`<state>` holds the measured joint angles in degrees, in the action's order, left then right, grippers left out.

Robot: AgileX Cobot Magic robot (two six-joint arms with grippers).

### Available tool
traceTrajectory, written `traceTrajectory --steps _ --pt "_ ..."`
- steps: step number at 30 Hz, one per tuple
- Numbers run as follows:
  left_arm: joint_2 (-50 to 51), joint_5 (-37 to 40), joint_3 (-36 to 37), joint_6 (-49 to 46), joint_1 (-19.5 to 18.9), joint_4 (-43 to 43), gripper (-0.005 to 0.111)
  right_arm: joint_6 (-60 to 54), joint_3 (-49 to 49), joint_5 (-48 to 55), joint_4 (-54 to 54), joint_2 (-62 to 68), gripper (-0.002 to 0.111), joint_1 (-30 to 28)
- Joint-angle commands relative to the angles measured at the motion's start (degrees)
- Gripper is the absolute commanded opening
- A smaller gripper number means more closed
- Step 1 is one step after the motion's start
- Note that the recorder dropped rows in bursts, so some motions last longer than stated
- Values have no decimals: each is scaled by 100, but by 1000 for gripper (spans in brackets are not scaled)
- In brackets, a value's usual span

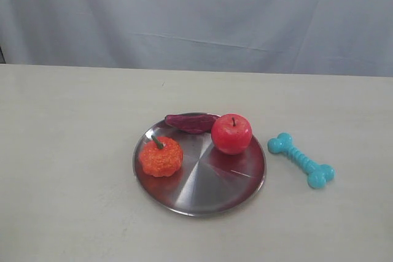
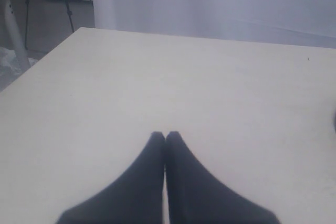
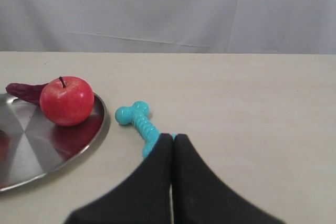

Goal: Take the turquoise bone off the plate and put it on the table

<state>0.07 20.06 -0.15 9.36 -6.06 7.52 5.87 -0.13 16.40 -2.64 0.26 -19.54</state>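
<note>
Out of the exterior view: both arms. In the left wrist view, the left gripper [image 2: 166,135], dark fingers pressed together tip to tip with nothing between, above the bare table [image 2: 210,87]. At that picture's edge, a dark sliver, too little to identify. In the right wrist view, the right gripper [image 3: 173,137], likewise closed fully and empty, covering the near knob of the turquoise bone [image 3: 137,121]. Height above the bone not readable from this view.

Off the plate [image 1: 202,197]: the bone, flat on the table just beside the plate's right rim in the exterior view. Close to the rim but apart from it, far knob nearest the plate, near knob slanting away. Knobbed at both ends, ribbed along the shaft, evenly turquoise, slightly glossy.

On the plate, round, shiny steel with a shallow rim:
- An orange pumpkin [image 1: 160,156] with a green stem, on the left part.
- A red apple [image 1: 231,133], upright with a dark stem, at the far right, mirrored red in the metal.
- On the far rim, a dark purple oblong piece [image 1: 190,121], one end hidden by the apple, kind unclear.

Beyond the plate, a pale grey cloth backdrop [image 1: 196,16].
</note>
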Motion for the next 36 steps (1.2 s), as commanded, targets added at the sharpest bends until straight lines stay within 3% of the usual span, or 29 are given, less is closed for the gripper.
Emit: traceTrajectory --steps 1,36 --pt "-7 -23 15 12 28 5 0 -255 13 268 -41 -26 -1 -37" --pt "-7 -23 15 11 28 5 0 -510 13 335 264 -26 -1 64"
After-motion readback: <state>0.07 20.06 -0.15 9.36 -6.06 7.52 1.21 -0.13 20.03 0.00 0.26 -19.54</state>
